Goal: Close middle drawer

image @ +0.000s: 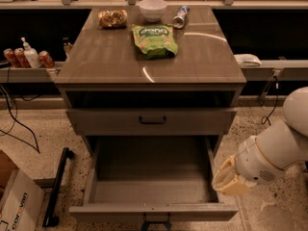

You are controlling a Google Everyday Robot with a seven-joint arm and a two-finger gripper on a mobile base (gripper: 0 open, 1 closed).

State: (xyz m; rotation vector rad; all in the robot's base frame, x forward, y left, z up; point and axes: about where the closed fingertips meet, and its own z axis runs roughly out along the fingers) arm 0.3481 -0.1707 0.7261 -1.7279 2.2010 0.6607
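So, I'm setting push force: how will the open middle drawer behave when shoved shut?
The middle drawer looks empty, so it should probably slide lightly. Wide and pulled far out, it might rack under an off-centre push; aim near the handle. The gripper sits beside its right front corner.

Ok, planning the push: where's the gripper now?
Camera view, lower right: the gripper hangs beside the right front corner of the open middle drawer.
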